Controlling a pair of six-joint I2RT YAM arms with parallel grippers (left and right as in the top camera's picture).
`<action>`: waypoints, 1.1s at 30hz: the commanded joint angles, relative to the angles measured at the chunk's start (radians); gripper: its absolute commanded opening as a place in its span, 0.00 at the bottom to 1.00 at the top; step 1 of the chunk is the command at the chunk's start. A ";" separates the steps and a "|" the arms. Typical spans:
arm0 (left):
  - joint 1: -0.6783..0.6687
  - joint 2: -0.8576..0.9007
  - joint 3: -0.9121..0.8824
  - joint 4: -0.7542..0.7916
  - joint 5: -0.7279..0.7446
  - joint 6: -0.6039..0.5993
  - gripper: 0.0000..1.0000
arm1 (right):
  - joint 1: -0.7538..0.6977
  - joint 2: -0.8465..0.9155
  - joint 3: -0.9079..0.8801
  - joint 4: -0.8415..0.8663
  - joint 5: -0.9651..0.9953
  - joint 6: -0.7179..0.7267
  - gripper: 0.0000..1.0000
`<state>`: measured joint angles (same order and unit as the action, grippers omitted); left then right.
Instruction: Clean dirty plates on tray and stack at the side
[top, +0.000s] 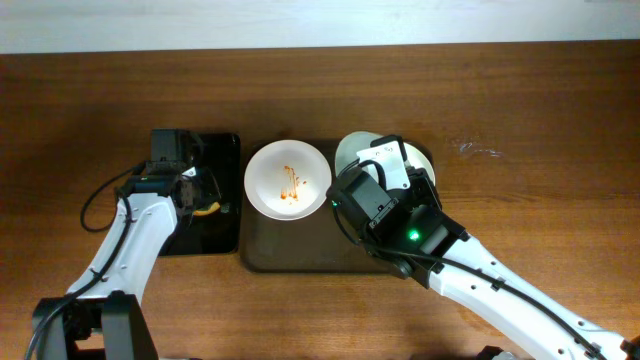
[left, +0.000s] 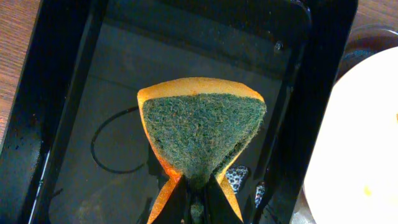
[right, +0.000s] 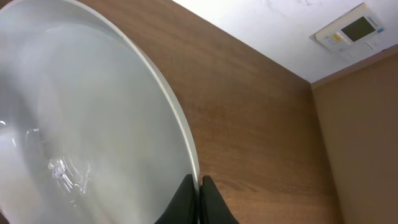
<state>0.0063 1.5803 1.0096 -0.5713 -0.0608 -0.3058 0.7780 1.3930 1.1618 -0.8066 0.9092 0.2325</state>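
Observation:
A white plate (top: 288, 180) with orange-brown sauce streaks at its centre lies on the left part of the dark brown tray (top: 300, 252); its edge shows in the left wrist view (left: 364, 143). My right gripper (right: 199, 185) is shut on the rim of a second, clean-looking white plate (right: 87, 124) and holds it tilted over the tray's far right corner (top: 352, 150). My left gripper (left: 198, 196) is shut on a folded orange sponge with a green scouring face (left: 200, 130), over the black tray. A third plate is partly visible.
The smaller black tray (top: 215, 225) lies just left of the brown tray, with a thin ring mark on its wet floor (left: 62, 93). Bare wooden table surrounds both trays. A pale smear marks the table at the far right (top: 475, 148).

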 joint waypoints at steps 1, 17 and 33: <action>0.003 0.002 -0.001 0.006 -0.014 0.016 0.00 | 0.004 0.004 0.017 -0.011 0.033 0.107 0.04; 0.003 0.002 -0.001 0.005 -0.014 0.016 0.00 | -1.114 0.042 0.014 -0.090 -0.821 0.314 0.04; 0.003 0.002 -0.001 0.006 -0.007 0.016 0.00 | -1.143 0.221 0.179 -0.156 -1.285 -0.071 0.32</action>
<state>0.0063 1.5803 1.0096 -0.5713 -0.0639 -0.3054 -0.4469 1.6878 1.2621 -0.9169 -0.1562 0.3080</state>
